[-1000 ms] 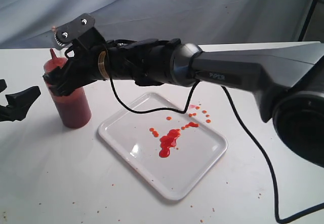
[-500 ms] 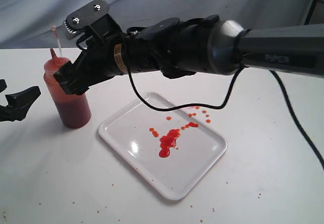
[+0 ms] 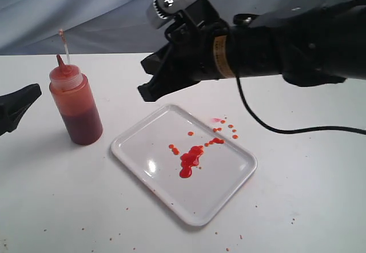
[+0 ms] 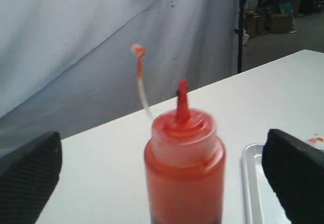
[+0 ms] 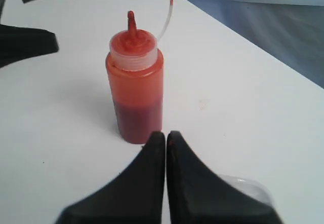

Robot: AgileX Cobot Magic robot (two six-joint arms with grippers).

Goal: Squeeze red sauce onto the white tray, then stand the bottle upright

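One bottle point(image 3: 75, 107) upright, free of right tool point(image 5: 165, 140); white tray point(image 3: 127, 150) near

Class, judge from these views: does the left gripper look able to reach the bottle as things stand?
Probably yes. The left gripper is open and faces the upright bottle, with nothing visible between them. The right gripper is shut and apart from the bottle.

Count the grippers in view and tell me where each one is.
2. The left gripper, open, is left of the bottle; the right gripper, shut, hangs right of the bottle, high above the white tray, touching neither.
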